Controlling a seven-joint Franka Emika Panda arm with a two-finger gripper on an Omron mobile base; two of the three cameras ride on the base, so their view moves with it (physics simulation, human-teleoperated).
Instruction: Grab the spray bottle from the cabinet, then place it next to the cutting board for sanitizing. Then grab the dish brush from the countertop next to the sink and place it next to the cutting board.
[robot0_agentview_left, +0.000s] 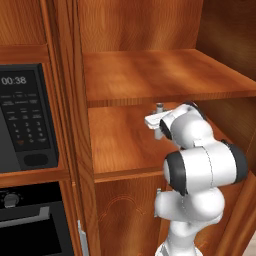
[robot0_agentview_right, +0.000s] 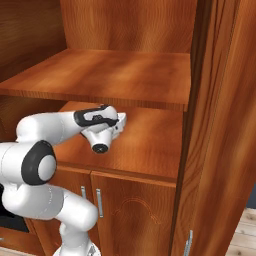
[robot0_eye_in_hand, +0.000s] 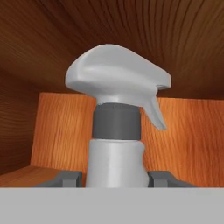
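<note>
Standing upright in the cabinet (robot0_agentview_left: 150, 75), nozzle pointing right in the hand view, the spray bottle (robot0_eye_in_hand: 116, 131) is pinched by the gripper (robot0_eye_in_hand: 114, 178).

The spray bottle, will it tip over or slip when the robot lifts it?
The spray bottle looks stiff, so it probably won't bend. Its big trigger head sits high above the fingers, so it may wobble if moved fast. The body looks smooth, so it could slip a little.
</note>
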